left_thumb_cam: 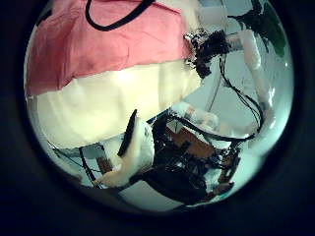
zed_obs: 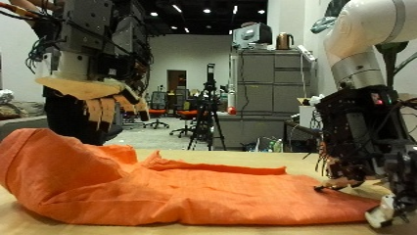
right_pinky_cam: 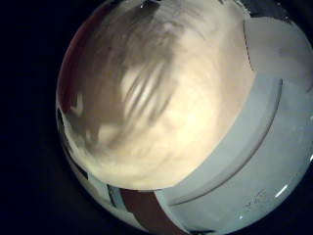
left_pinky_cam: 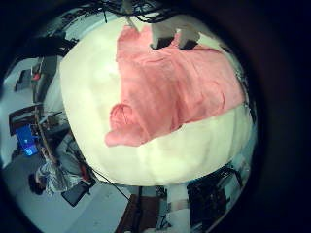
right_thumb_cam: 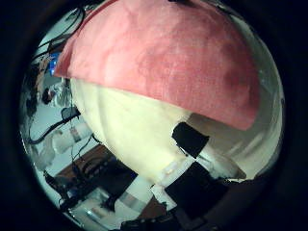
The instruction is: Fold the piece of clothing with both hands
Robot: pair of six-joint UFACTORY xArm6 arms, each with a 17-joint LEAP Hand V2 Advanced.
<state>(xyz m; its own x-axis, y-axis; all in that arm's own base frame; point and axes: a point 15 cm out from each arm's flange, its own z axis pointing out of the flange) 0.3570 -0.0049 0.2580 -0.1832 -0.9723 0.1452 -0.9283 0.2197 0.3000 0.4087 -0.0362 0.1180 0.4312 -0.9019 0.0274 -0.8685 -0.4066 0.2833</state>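
Pale tabletop point(zed_obs: 196, 227) is covered by the orange garment point(zed_obs: 144, 181), spread beneath both hands. Left hand point(zed_obs: 98, 103) is held above it with fingers relaxed, gripping nothing. Right hand point(zed_obs: 354, 147) is lowered to the cloth's edge, its grip hidden.

We see a pale cream table point(left_pinky_cam: 185, 155) whose surface runs wide in the left palm views. Beyond the table's far edge, in the outside view, stands a grey metal cabinet point(zed_obs: 267, 93). On the cabinet's top we make out a dark box-like device point(zed_obs: 253, 35) and, beside it, a copper-coloured kettle point(zed_obs: 284, 41). Near the cabinet, farther back in the room, stands a black tripod point(zed_obs: 208, 113), with office chairs point(zed_obs: 163, 106) beside it. Small ceiling lights point(zed_obs: 208, 12) dot the ceiling above.
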